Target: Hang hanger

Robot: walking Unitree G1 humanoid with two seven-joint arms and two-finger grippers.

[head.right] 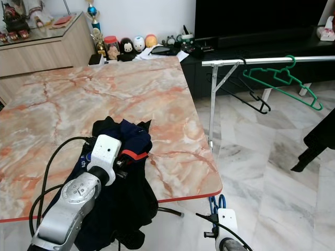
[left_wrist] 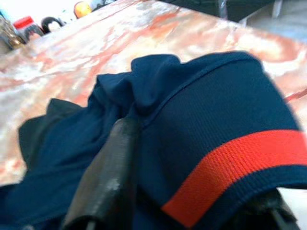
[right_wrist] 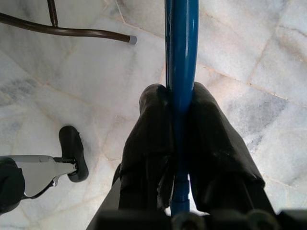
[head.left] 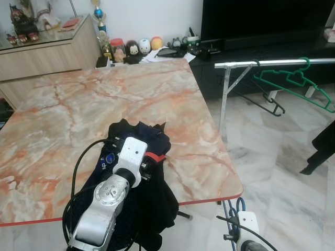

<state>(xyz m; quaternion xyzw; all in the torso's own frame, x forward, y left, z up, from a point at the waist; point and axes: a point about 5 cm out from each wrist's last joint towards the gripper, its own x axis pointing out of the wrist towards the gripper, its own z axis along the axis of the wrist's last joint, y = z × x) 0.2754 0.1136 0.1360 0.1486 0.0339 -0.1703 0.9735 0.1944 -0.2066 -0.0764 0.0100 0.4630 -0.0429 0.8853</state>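
A navy shirt (head.left: 137, 172) with a red band (left_wrist: 240, 167) lies bunched at the front edge of the marble table (head.left: 104, 94) and hangs partly over it. My left gripper (left_wrist: 187, 206) is open at this shirt, and cloth covers most of its fingers (left_wrist: 105, 191). Low at the front right, beside the table, my right gripper (right_wrist: 180, 120) is shut on the bar of a blue hanger (right_wrist: 181, 57), whose loop (head.left: 239, 205) pokes up above the wrist. A silver clothes rail (head.left: 272, 63) stands to the right and carries a green hanger (head.left: 298, 81) and a black hanger (head.left: 272, 104).
White marble floor (head.left: 272, 172) lies between the table and the rail. A dark shape (head.left: 322, 146) stands at the right edge. Behind are a low black TV stand (head.left: 261, 47), a wooden cabinet (head.left: 47, 57) and several small figurines (head.left: 136, 49).
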